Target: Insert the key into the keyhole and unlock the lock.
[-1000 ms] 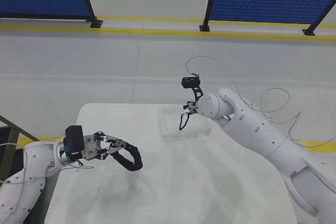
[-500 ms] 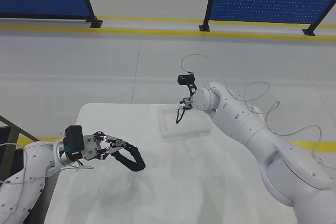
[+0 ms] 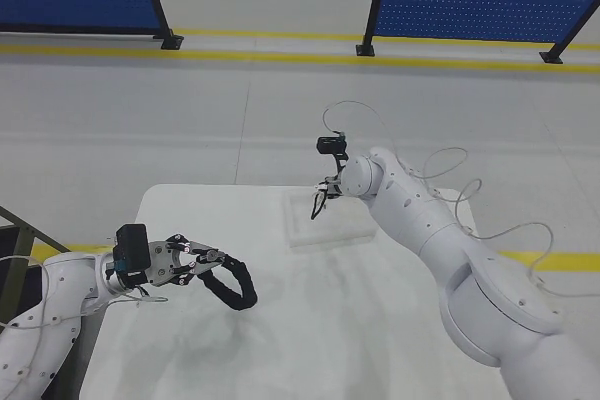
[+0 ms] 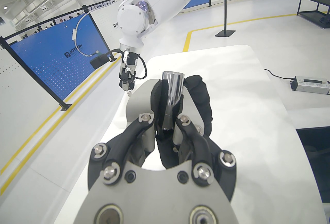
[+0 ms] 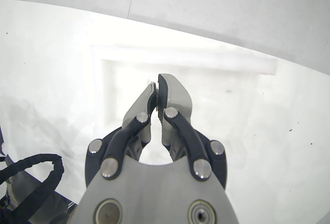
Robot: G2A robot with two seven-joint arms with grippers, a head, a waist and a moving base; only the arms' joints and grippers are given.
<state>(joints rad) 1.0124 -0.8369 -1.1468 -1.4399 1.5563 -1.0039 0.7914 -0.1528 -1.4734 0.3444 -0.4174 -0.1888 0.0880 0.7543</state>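
Over the table's left side, my left gripper (image 3: 208, 262) (image 4: 165, 119) is shut on the lock. The lock is a shiny silver cylinder (image 4: 172, 96) with a black sleeved cable loop (image 3: 235, 285) (image 4: 203, 104), and the cylinder's end points up. At the far side of the table, my right gripper (image 3: 318, 208) (image 5: 155, 85) (image 4: 126, 84) hangs over the left end of a white tray (image 3: 345, 236) (image 5: 185, 55). It is shut on a small flat metal key (image 5: 156, 97), seen edge-on between the pads.
The white table (image 3: 330, 330) has bare room between the two grippers. Its far edge runs just beyond the tray. Blue barrier panels (image 3: 70, 14) stand on the floor behind, and a grey power box (image 4: 309, 83) lies on the floor beside the table.
My right gripper has shifted a little left and toward the table's far edge with the key, and its arm has swung round. The left arm and lock stay put.
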